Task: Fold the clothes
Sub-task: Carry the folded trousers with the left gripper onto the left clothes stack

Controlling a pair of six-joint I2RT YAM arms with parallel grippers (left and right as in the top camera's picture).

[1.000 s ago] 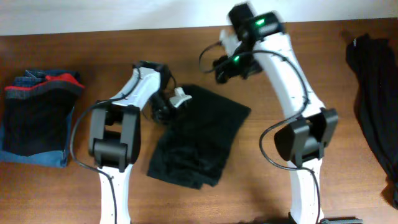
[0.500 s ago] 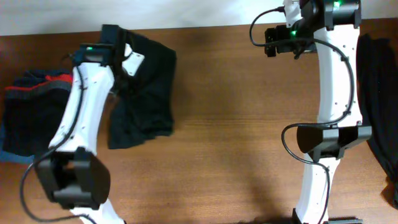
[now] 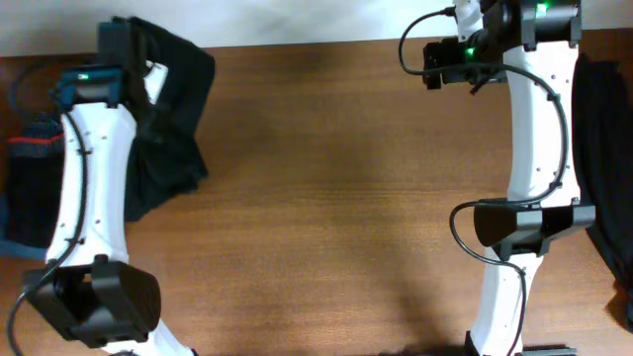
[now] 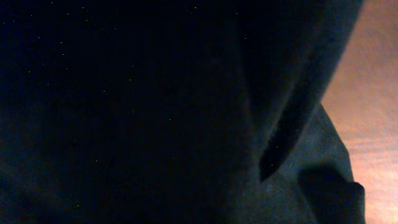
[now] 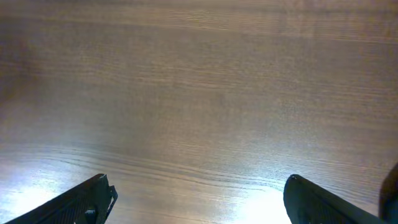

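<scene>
Table (image 3: 346, 198): brown wood, one arm at each side
Heap of dark clothes (image 3: 603, 148): right edge, loose, unfolded, all left to do
Dark garment (image 3: 183, 94): far-left corner, bunched against left arm, held up in the air, just beside folded pile (image 3: 25, 198); fills left wrist view
Folded pile: stacked at left edge, finished part
Left gripper (image 3: 150, 77): buried in garment, pinching it, fingers hidden
Right gripper (image 5: 199, 186): fingers spread wide, empty, over bare wood
Judgement: roughly midway; garment not yet on pile
</scene>
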